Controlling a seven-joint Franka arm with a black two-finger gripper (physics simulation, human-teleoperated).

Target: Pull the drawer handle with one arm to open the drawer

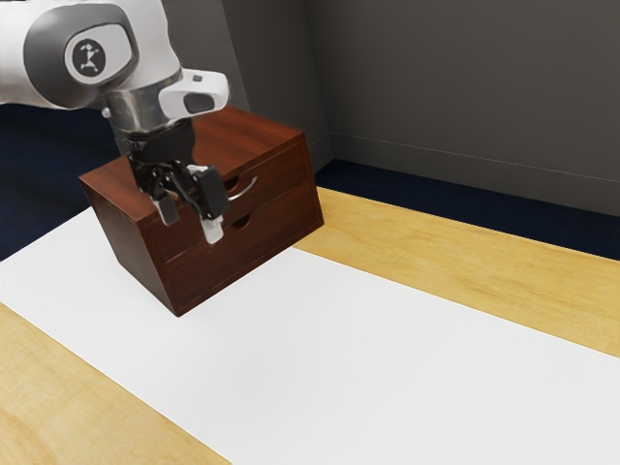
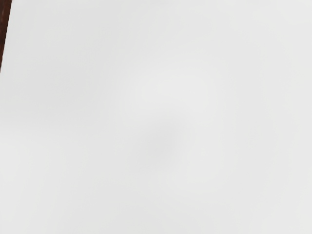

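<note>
Arm (image 1: 58,53) is brought in from the exterior view's upper left, w/ wrist (image 1: 155,102) bent downward. Black gripper (image 1: 190,219) is pointed down & tilted slightly, its pale-tipped fingers (image 1: 212,229) held apart.

- Exterior view: raised camera at the arm's (image 1: 92,58) side, looking obliquely down across the table (image 1: 484,266), at middle distance.
- Wrist view: hand-mounted camera, very close, facing the white sheet (image 2: 156,117).
- Shared field: the white sheet (image 1: 339,339) and an edge of the drawer cabinet (image 1: 247,237) (image 2: 2,29).

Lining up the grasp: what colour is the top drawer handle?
Silver-grey handle on a reddish-brown cabinet; best in the exterior view.
</note>
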